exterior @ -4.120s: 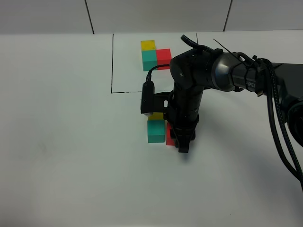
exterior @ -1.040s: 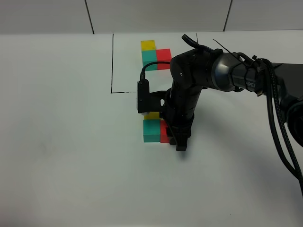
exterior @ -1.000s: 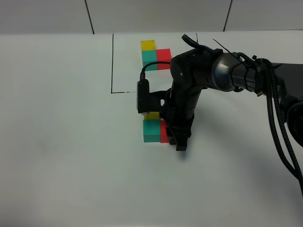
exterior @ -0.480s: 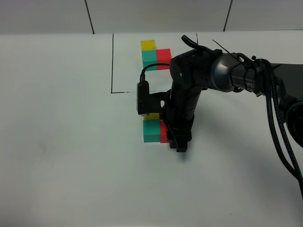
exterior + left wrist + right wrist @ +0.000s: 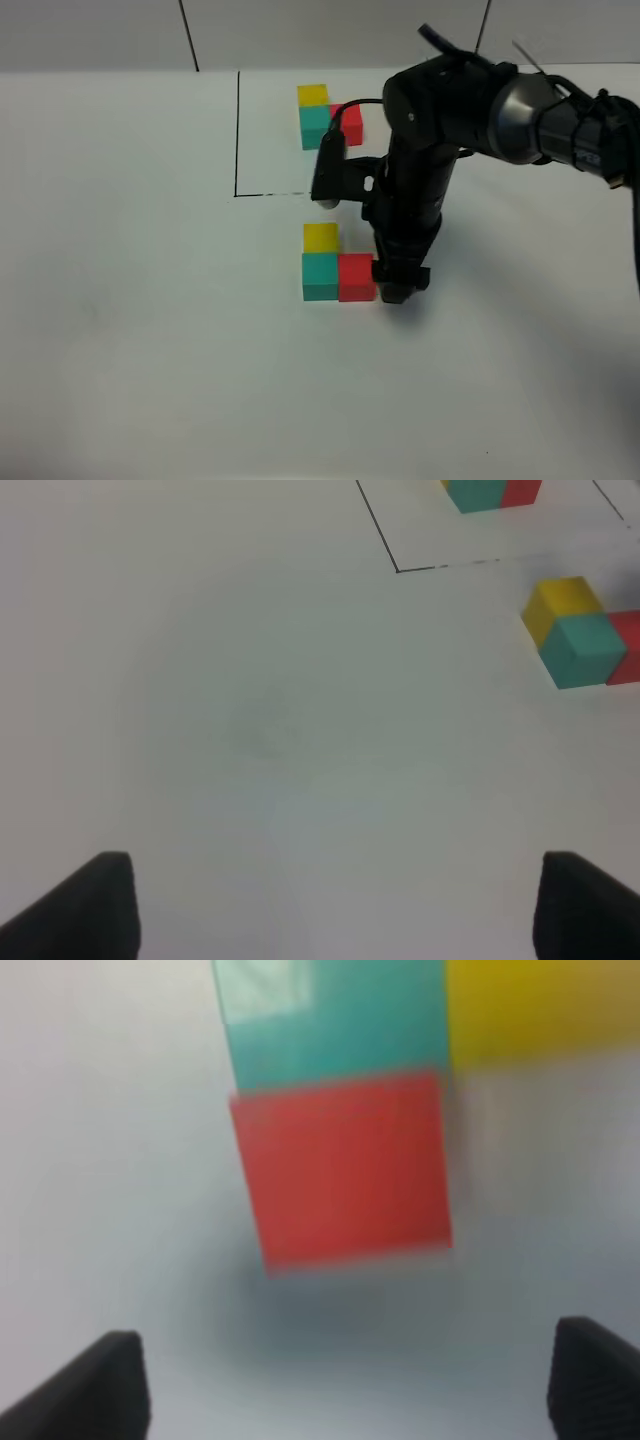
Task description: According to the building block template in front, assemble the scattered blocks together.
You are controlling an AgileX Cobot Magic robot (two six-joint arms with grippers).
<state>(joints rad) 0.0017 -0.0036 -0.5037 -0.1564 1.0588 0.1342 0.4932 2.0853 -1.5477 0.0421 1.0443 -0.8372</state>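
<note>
small matte red cube (image 5: 356,277) released against teal-green cube (image 5: 320,276); right gripper (image 5: 397,290) jaws apart, seemingly just beside it. could nudge the cluster out of line if withdrawn carelessly.

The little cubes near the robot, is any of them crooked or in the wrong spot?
Nothing stands out. The small yellow cube, teal-green cube and red cube sit flush in an L, matching the black-framed three-cube template.

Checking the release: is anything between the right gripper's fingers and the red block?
In the right wrist view the fingers stand apart, with bare white table between them and the red block.
</note>
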